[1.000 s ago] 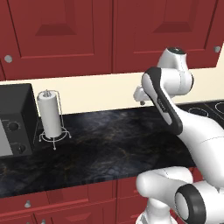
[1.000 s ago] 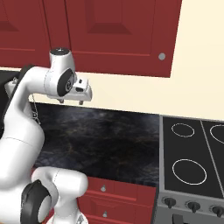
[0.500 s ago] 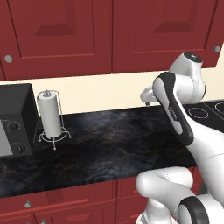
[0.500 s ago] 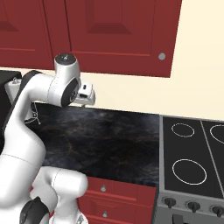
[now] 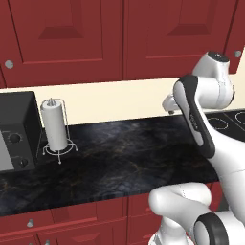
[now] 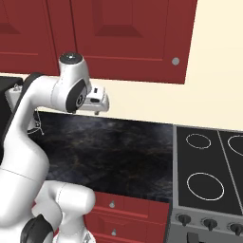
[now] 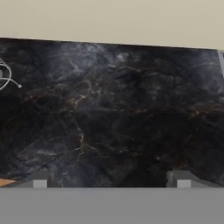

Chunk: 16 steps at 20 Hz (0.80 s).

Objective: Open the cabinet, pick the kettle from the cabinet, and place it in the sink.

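While its two fingertips (image 7: 40,180) stand far apart at the bottom of the hand view, the gripper (image 7: 109,181) is spread wide and holds nothing, looking down on the black marble counter (image 7: 113,109). From the right base view the gripper (image 6: 97,102) hangs above that counter (image 6: 118,152), below the red wall cabinets and in front of the cream wall (image 6: 142,102). Nearest it overhead is the cabinet (image 6: 135,40), door shut, its round silver knob (image 6: 175,61) at the lower right corner. A stove (image 6: 209,173) lies to the right of the counter. On the left of the counter stand a paper-towel roll (image 5: 54,127) in a wire holder and, beside it, a black microwave (image 5: 16,131).
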### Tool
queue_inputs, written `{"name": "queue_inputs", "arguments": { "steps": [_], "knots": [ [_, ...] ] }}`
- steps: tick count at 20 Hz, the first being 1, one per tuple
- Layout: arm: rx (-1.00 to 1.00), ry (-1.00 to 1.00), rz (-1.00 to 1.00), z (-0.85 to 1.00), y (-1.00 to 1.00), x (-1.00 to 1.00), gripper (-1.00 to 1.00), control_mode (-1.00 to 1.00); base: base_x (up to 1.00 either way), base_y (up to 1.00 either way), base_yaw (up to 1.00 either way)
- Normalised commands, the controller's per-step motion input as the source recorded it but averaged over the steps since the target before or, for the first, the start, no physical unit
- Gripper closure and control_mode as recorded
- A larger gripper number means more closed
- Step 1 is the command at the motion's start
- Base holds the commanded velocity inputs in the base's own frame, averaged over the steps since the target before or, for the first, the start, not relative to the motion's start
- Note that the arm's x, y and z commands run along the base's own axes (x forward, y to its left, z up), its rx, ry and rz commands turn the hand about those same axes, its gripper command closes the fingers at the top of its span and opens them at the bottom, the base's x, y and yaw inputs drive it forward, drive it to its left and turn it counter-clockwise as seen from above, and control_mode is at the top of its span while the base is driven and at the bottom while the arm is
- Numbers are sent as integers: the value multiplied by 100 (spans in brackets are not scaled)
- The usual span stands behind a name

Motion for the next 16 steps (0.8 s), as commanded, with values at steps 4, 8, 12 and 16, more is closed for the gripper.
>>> {"name": "queue_inputs", "arguments": {
  "steps": [4, 8, 12, 16],
  "knots": [
    [-11, 2, 0, 15, -29, -10, -100, -100, 0, 0, 0],
    [-7, 0, 0, 14, -30, -11, -100, -100, 0, 0, 0],
    [-5, 0, 0, 12, -31, -12, -100, -100, 0, 0, 0],
    [-2, -5, 0, 11, -33, -12, -100, -100, 0, 0, 0]
  ]
}}
